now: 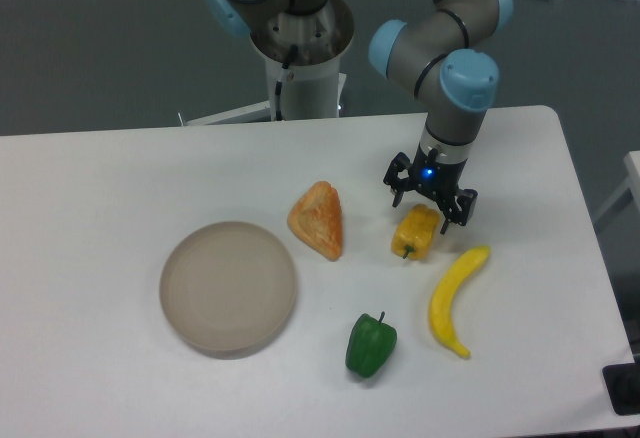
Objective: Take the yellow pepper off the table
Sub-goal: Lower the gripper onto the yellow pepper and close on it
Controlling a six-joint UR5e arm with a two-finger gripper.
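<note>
Camera view shows the pepper (pixel 416 231) lying on the counter (pixel 120 178), between the bread piece (pixel 318 220) and the banana (pixel 455 298). The end effector (pixel 428 194) hangs just above the pepper's far end, fingers spread wide, holding nothing. Judged from this, nothing is grasped yet; lowering, closing and lifting remain.

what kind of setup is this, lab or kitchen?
Most likely a robotics lab bench: a grey-and-blue robot arm on a pedestal behind a plain white table, with toy-like food laid out, such as a small yellow pepper and curved yellow banana. No kitchen fittings visible.
</note>
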